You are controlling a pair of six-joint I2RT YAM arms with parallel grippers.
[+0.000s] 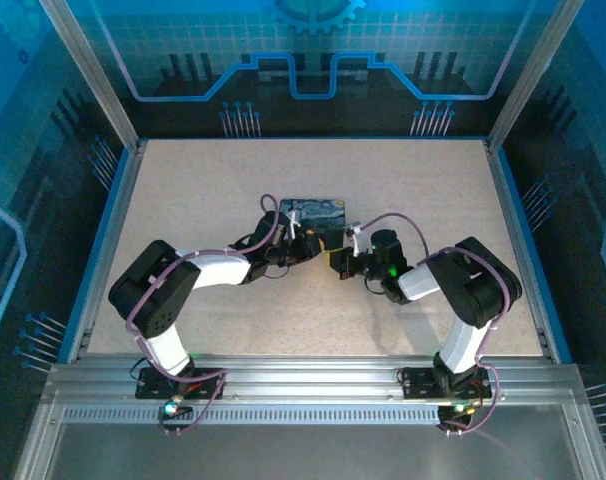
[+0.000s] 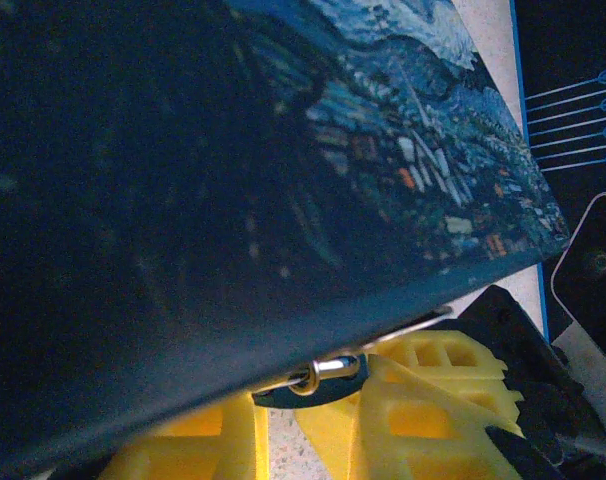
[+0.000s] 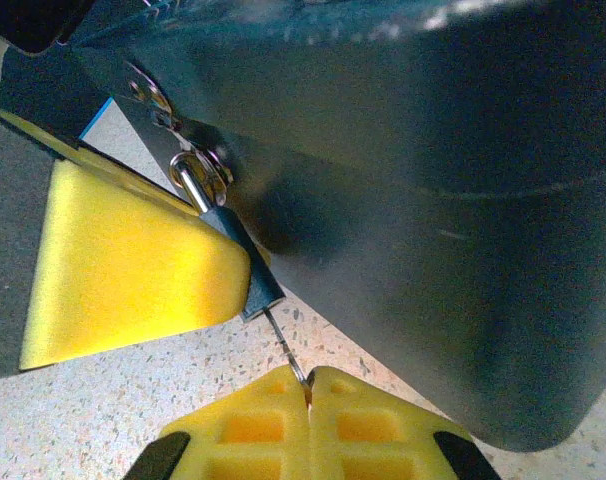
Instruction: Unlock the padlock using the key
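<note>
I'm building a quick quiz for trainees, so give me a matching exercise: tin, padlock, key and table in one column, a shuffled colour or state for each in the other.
1. tin
2. padlock
3. key
4. table

A. speckled beige
B. pinched in the shut right gripper
C. dark blue with painted swirls
D. hanging from the tin

Pairs: 1-C, 2-D, 3-B, 4-A

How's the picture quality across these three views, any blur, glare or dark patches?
Top external: even light on the table, blue cast around it. Left wrist: the tin is dark and soft at left, with a bright glint on the padlock. Right wrist: the tin's side is blurred and shadowed; the key is fairly sharp in the right gripper.
</note>
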